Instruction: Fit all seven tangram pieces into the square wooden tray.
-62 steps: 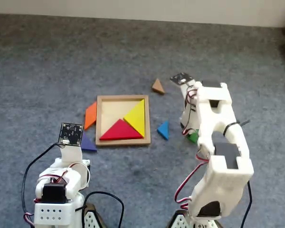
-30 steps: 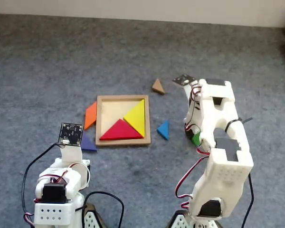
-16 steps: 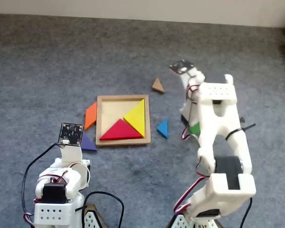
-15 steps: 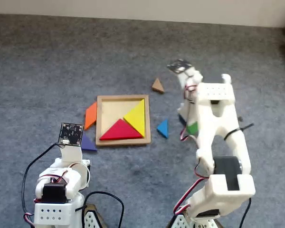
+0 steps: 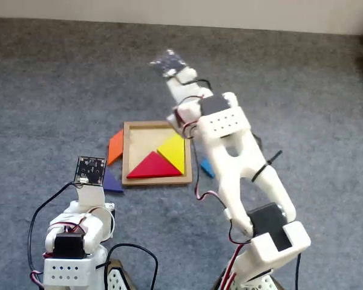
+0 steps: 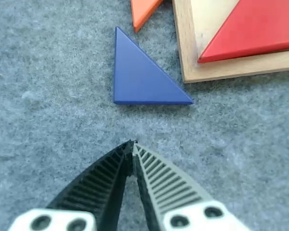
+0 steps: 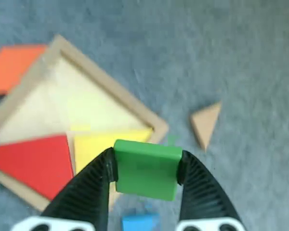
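Right hand [image 7: 145, 166] pinches the green square wooden piece [image 7: 147, 174] by opposite edges, level over a corner of the square wooden tray [image 5: 156, 180] below it, likely so it drops in flat. Left hand [image 6: 132, 150] is pressed together, with the dark blue triangle [image 6: 139, 79] just ahead of its tips.

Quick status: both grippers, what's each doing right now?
Left gripper: jaws shut, holding nothing.
Right gripper: jaws shut on the green piece.

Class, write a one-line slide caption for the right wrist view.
Right gripper holds a green square piece above the wooden tray, near its yellow triangle.
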